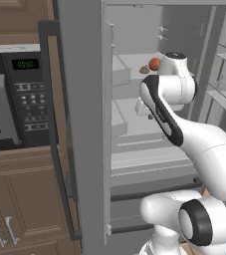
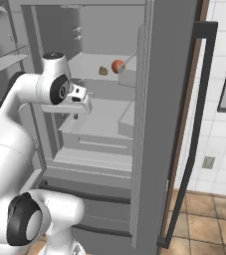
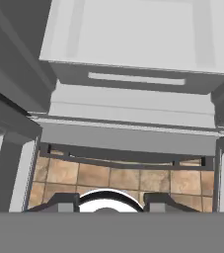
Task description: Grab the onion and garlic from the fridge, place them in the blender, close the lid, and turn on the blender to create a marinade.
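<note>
A: Item one, far left in the left base view?

B: A black microwave with a green digital display (image 1: 15, 97) is sitting in brown wooden cabinetry (image 1: 20, 199), with two small metal pulls (image 1: 2, 231) showing on the lower doors.

A: Next along?

B: The tall grey metal-finish fridge (image 1: 82, 124) is standing with its doors swung wide, a long dark vertical handle (image 1: 55, 134) running down the left door. Pale grey shelves and drawers (image 1: 139, 134) are showing inside.

A: Contents of the upper shelf?

B: Two pieces. The small tan-brown knobbly garlic (image 1: 144, 69) is lying just left of the small round orange-red onion (image 1: 155, 63); they are sitting near each other, though whether they are touching I cannot quite tell at this size. The right base view is listing them the same way: garlic (image 2: 103, 70), then onion (image 2: 117, 66), both on that shelf toward the right door.

A: And the white arm?

B: It is reaching into the fridge, below the shelf holding the produce. The gripper (image 2: 74, 116) is pointing downward over a lower shelf, well apart from both items. Its fingers are looking spread apart, pinching nothing.

A: Anything further right?

B: In the right base view, the other door's dark handle (image 2: 191, 134), then a white tiled wall (image 2: 219, 149) and tan floor tiles (image 2: 204, 219).
</note>
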Tool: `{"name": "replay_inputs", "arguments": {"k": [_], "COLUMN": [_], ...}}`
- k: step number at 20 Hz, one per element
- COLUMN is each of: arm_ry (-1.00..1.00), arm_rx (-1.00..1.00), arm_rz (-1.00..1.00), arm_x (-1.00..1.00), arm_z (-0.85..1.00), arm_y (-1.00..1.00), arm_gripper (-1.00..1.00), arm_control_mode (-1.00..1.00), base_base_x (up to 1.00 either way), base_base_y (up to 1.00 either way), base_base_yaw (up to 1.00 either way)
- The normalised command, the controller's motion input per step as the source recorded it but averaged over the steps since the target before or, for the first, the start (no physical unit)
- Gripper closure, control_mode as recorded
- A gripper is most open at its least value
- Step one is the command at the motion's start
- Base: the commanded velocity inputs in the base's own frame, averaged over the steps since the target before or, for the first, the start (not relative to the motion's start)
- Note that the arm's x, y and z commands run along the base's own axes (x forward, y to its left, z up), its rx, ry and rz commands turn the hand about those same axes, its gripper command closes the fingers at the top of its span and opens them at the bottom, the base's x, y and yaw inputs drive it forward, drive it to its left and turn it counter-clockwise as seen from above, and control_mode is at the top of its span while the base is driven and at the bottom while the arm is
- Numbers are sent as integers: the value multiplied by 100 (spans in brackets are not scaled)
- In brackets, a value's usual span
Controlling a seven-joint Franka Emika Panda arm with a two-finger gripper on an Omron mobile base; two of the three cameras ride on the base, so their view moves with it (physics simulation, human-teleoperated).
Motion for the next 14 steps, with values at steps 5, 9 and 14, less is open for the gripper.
{"name": "replay_inputs", "arguments": {"k": [5, 9, 14], "arm_ry": [-28, -47, -40], "arm_rx": [0, 0, 0], "arm_rz": [-3, -5, -11], "arm_x": [-5, 0, 11], "arm_z": [18, 94, 96], "arm_y": [0, -9, -16], "arm_gripper": [-100, -100, -100], "arm_control_mode": [-100, -100, -100], "base_base_x": [0, 0, 0], "base_base_y": [0, 0, 0], "base_base_yaw": [0, 0, 0]}}
